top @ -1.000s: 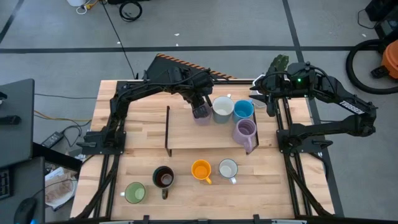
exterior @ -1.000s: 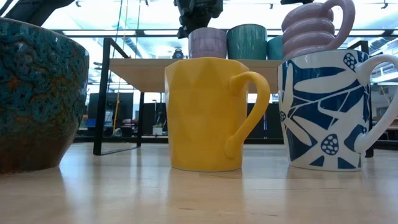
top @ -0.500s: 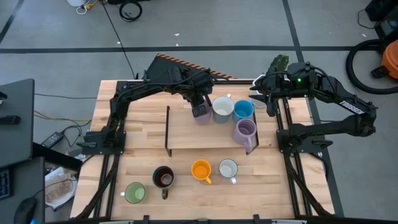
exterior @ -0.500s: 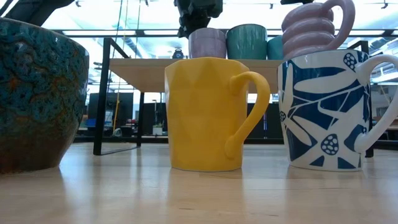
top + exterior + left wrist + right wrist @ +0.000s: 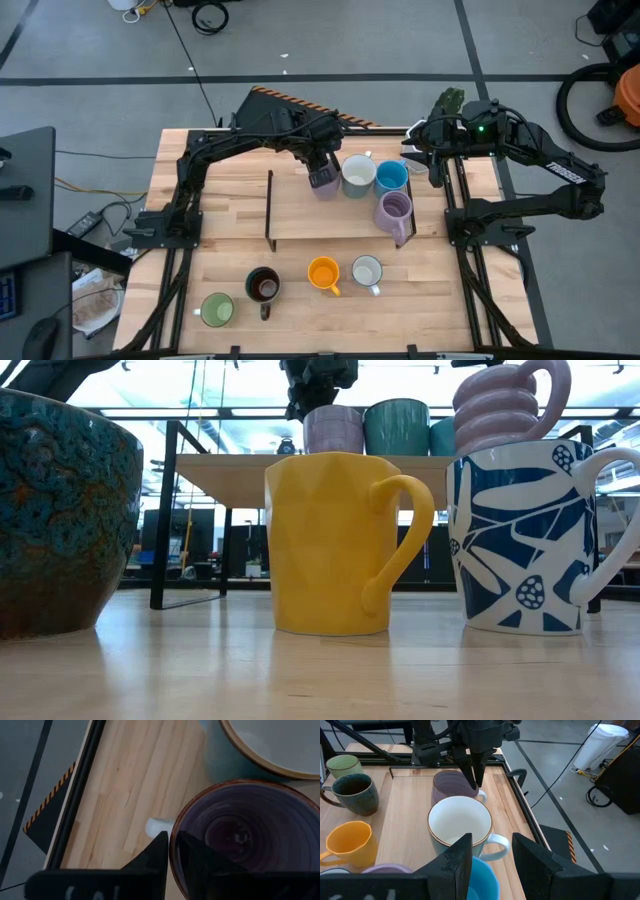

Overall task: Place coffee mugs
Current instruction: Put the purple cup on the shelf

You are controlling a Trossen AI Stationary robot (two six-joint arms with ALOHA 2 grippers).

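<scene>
Mugs are sitting in two groups: four on a raised wooden shelf (image 5: 300,215) with a black metal frame at the back of the light wooden table (image 5: 170,170), four on the table in front of it. On the shelf, a purple glazed ceramic mug (image 5: 323,183) is standing at the left end of a back row, a teal-green ceramic mug with a thin tan rim (image 5: 358,175) is sitting just beside it, and a bright blue mug (image 5: 391,177) is sitting just beside that. A lavender ribbed mug (image 5: 394,211) is standing in front of the blue one.

The left gripper (image 5: 322,175) is reaching over the purple mug, its dark fingers (image 5: 157,857) pinching the mug's rim, one outside the wall and one inside, as the left wrist view is showing. The right gripper (image 5: 425,150) is waiting near the shelf's right back corner, its fingers (image 5: 457,862) standing apart with nothing between them.

On the table, a pale green mug (image 5: 217,310) and a dark speckled mug (image 5: 263,287) are sitting toward the left, while an orange faceted mug (image 5: 323,274) and a white mug with a blue leaf pattern (image 5: 367,273) are standing near each other in the middle.
</scene>
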